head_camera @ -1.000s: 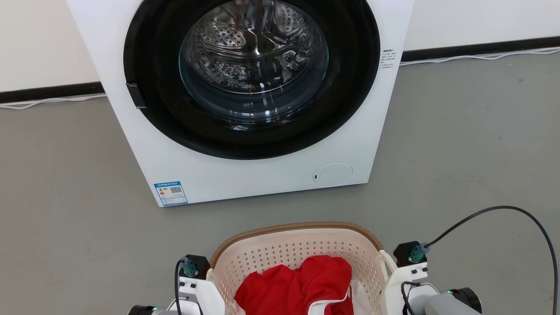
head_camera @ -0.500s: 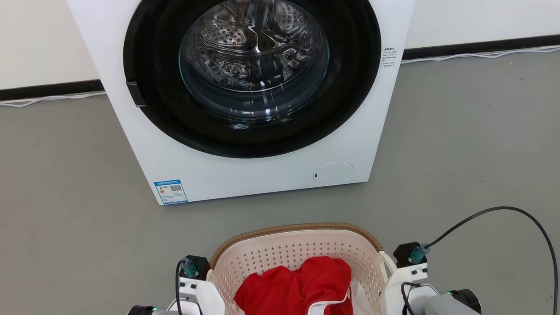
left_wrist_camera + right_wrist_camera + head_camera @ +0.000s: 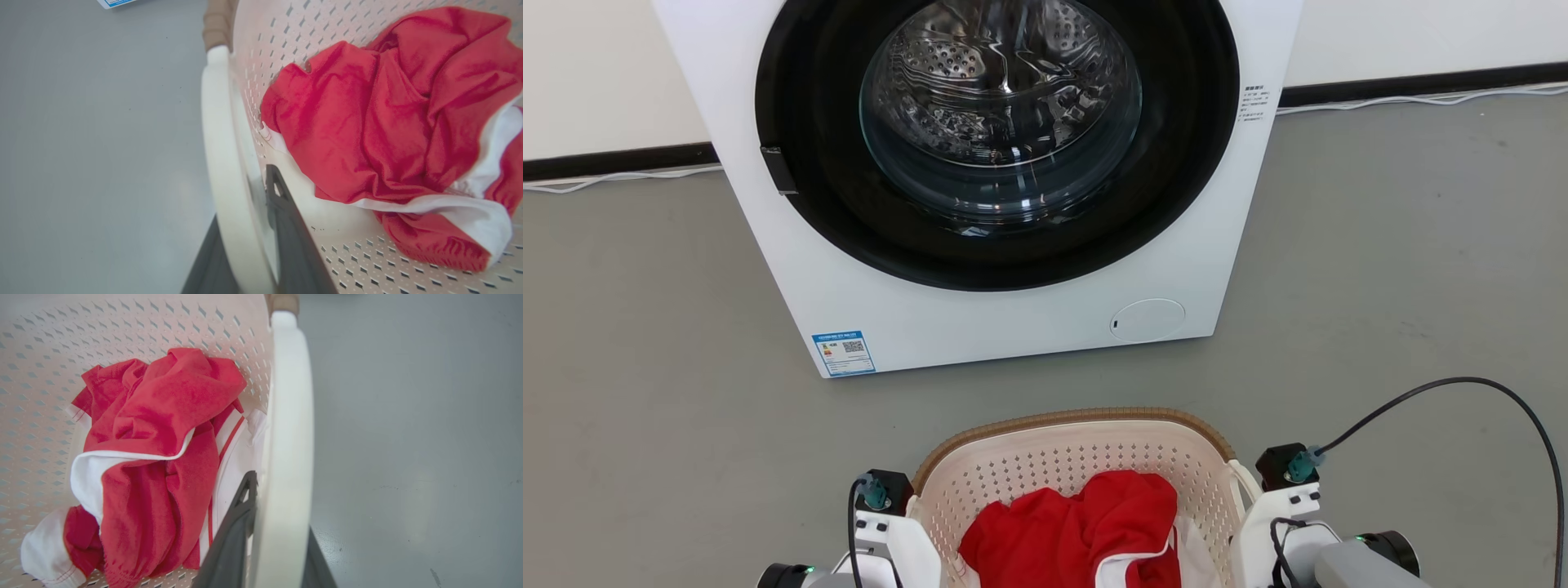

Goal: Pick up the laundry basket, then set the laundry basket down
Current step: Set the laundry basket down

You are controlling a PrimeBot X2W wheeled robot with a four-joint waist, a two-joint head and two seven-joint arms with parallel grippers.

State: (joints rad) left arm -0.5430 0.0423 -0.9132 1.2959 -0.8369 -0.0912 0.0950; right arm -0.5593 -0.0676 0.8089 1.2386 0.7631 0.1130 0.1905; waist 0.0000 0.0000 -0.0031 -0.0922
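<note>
The laundry basket (image 3: 1078, 418), cream with small holes and a brown rim, sits at the bottom centre of the head view with red and white clothes (image 3: 1078, 531) inside. My two wrists flank it, left (image 3: 882, 523) and right (image 3: 1278, 498). In the left wrist view my left gripper (image 3: 245, 212) is shut on the basket's white loop handle (image 3: 220, 155), one dark finger on each side. My right gripper (image 3: 280, 510) clamps the opposite handle (image 3: 288, 396) the same way. I cannot tell whether the basket's bottom touches the floor.
A white washing machine (image 3: 1013, 318) with a round glass door (image 3: 1001, 106) stands straight ahead, a short stretch of grey floor beyond the basket. A black cable (image 3: 1462, 382) loops from my right wrist. A white cord (image 3: 1421, 100) runs along the wall's base.
The whole head view has shifted slightly, so the camera moved. Both grippers keep the same hold on the handles, and the clothes lie as before.
</note>
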